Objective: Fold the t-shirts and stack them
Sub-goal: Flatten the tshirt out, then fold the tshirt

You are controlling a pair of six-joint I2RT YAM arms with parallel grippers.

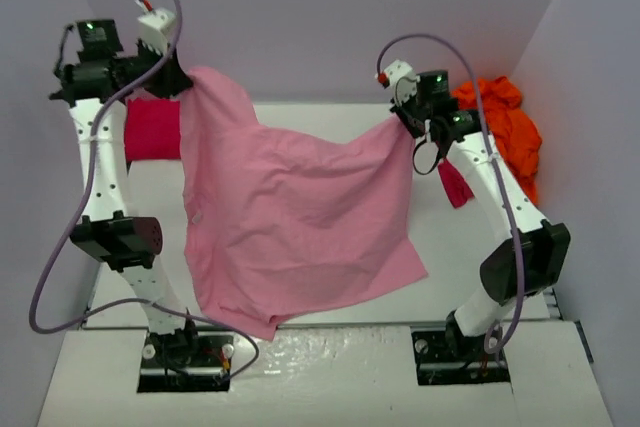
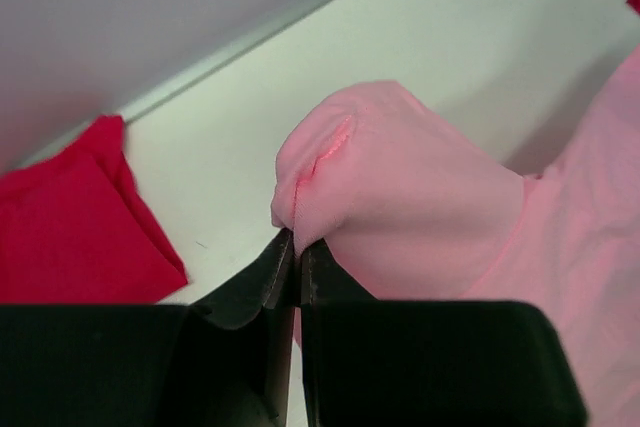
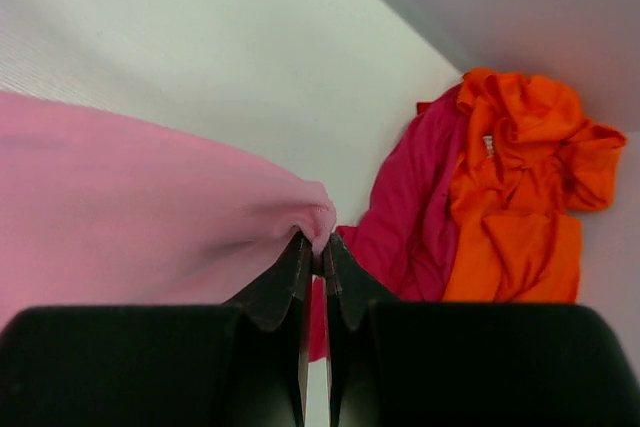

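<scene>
The light pink t-shirt (image 1: 290,217) hangs stretched between both arms, its lower part draped on the table (image 1: 330,117). My left gripper (image 1: 178,80) is shut on one upper corner of it (image 2: 340,177), held above the table's back left. At the back right, my right gripper (image 1: 408,127) is shut on the other corner (image 3: 318,219). A folded red t-shirt (image 1: 152,129) lies flat at the back left (image 2: 70,227). The bright orange t-shirt (image 1: 505,127) is crumpled in the back right corner (image 3: 520,177), with the dark crimson t-shirt (image 3: 405,207) beside it.
Grey walls close in the table at the back and on both sides. The arm bases (image 1: 185,352) sit at the near edge. A strip of crimson cloth (image 1: 456,185) shows under the right arm.
</scene>
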